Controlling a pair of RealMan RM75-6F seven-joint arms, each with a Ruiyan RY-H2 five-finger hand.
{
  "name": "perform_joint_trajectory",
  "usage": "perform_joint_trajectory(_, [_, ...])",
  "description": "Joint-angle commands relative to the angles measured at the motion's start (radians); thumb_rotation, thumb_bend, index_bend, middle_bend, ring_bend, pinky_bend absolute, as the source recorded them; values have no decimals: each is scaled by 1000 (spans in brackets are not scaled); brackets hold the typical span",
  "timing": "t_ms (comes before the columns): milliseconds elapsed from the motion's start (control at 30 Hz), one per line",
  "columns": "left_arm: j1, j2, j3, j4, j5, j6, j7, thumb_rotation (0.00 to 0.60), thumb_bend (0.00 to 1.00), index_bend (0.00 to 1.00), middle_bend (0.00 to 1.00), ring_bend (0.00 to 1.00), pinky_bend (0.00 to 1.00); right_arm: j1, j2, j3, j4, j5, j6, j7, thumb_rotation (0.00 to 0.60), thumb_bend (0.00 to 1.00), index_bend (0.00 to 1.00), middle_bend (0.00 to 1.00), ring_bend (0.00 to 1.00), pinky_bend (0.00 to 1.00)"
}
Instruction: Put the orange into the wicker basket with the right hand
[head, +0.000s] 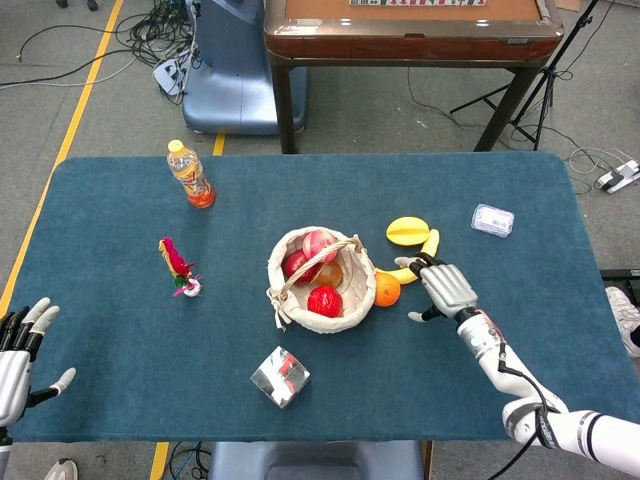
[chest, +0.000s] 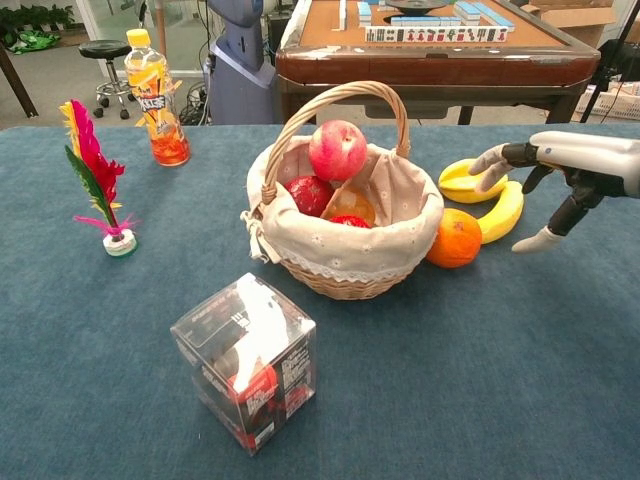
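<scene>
Beside the basket, an orange outside

On the worktop (head: 120, 300), the basket (chest: 345, 255) holds an apple (chest: 337, 149) and other red fruit. Touching its wall lies the orange (chest: 455, 239). Near it hovers the right hand (chest: 560, 180), fingers spread, holding nothing. Left hand (head: 18, 355) splayed.

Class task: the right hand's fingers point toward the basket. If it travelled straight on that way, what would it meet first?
Probably the banana, lying just under and ahead of the right hand; the orange sits next along, against the wicker basket. Height above the banana is unclear.
</scene>
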Motion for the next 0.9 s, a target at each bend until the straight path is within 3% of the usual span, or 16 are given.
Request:
perform_joint_trajectory(33, [3, 2, 0, -1, -1, 4, -1, 600, 219, 126, 42, 19, 16, 20, -32, 2, 27, 20, -15, -6, 600, 94, 178, 220, 89, 248])
perform_joint_trajectory(400, [15, 6, 2, -1, -4, 14, -1, 600, 219, 126, 42, 19, 16, 58, -138, 1, 142, 32, -26, 23, 600, 95, 213, 241, 108, 248])
perform_joint_trajectory(900, [16, 9, -1, 2, -7, 8, -6, 600, 220, 126, 42, 19, 16, 75, -214, 1, 253, 10, -16, 73, 600, 167, 350, 320, 179, 289])
